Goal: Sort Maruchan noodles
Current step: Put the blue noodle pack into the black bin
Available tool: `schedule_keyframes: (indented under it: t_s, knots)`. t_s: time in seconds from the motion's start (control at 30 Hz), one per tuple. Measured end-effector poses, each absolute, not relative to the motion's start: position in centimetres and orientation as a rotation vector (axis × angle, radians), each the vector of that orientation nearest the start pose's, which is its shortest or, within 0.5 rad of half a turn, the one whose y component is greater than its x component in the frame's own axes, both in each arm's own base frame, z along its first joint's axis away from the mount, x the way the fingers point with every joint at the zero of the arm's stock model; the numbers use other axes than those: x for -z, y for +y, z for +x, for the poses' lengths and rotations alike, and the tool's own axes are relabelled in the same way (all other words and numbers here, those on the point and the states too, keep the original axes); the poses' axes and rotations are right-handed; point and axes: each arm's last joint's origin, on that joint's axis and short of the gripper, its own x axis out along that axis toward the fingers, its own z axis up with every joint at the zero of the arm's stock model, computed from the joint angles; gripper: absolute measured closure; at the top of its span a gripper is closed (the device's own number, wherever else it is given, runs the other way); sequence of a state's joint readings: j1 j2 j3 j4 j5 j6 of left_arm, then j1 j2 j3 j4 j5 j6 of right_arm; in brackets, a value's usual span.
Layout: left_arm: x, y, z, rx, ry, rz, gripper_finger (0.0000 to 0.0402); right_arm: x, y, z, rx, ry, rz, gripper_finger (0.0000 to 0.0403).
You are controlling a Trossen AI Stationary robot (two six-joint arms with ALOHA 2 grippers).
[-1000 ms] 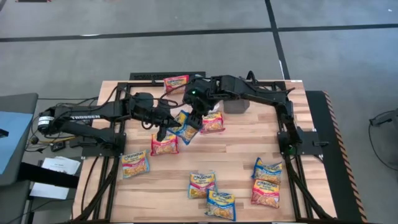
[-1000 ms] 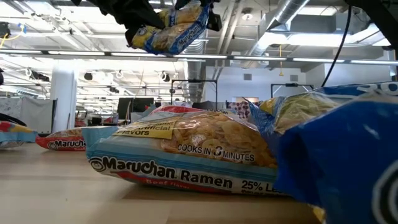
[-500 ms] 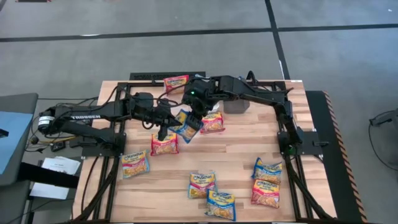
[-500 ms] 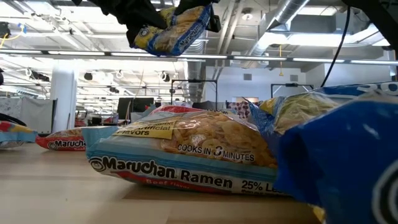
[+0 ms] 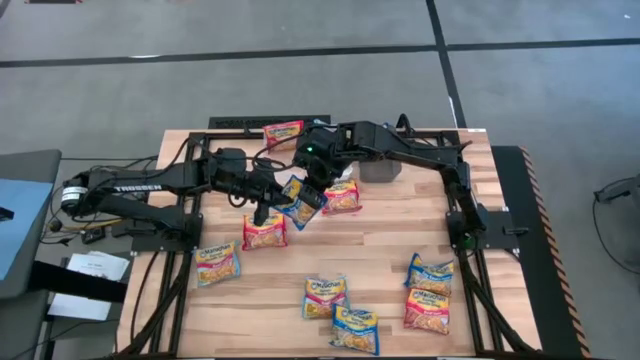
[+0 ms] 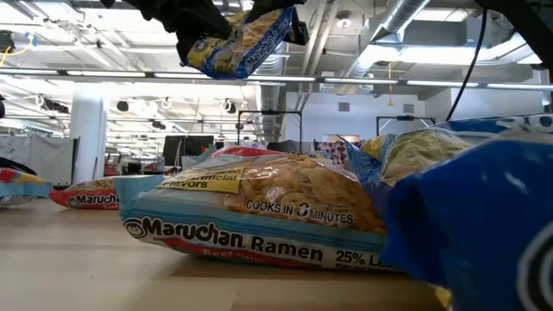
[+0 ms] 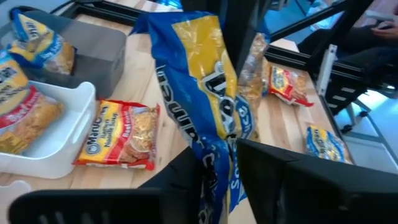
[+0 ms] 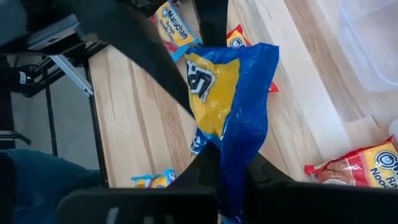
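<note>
A blue-and-yellow Maruchan noodle packet [image 5: 298, 200] hangs in the air over the table's middle, between my two grippers. My left gripper [image 5: 268, 203] comes at it from the left and my right gripper [image 5: 315, 192] from the right. The right is shut on one end of the packet and the left is opening at the other; the packet also shows high in the low view [image 6: 238, 39]. Several other noodle packets lie flat on the wood, one of them red-banded [image 5: 264, 232] just below the left gripper. My left gripper [image 7: 219, 180] has the packet's blue end seam [image 7: 217, 163] between its two fingers, which are opening. The rest of the packet [image 7: 205, 93] stretches away from the fingers, lifted clear of the table. My right gripper [image 8: 233, 180] pinches the packet's opposite blue end [image 8: 235, 152] between its two fingers. It comes slanting down from the table's right. The packet [image 8: 227, 93] stretches away from the fingers, clear of the wood, its far end going toward the left arm.
A dark-grey bin [image 5: 378, 168] stands at the far middle, a white bin [image 7: 43, 137] beside it and a clear bin [image 8: 373, 37] nearby. Loose packets lie at the far edge [image 5: 283, 132], near left [image 5: 217, 263], near middle [image 5: 324, 296] and near right [image 5: 430, 272].
The blue packet still hangs between the two grippers. Both arms stay about where they were.
</note>
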State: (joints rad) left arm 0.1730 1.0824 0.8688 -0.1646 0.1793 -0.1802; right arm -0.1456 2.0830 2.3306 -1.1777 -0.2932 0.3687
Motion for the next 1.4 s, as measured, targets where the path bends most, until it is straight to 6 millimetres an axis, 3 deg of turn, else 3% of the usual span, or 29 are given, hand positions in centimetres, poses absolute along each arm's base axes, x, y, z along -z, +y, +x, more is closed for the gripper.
schedule_keyframes:
  t_s: [0.37,0.93,1.4]
  knots:
    - [-31.8,3.8,23.5,-0.04,0.277,-0.286,0.0246,-37.5,-5.9,41.8,0.043,0.98,0.532,0.0377]
    - [-32.7,4.9,22.9,-0.055,0.202,-0.286,0.0244,-37.7,-6.7,41.2,0.039,1.011,0.483,0.0378]
    - [-33.5,5.1,23.0,-0.064,0.121,-0.274,0.0237,-39.1,-8.3,38.8,0.064,1.041,0.467,0.0378]
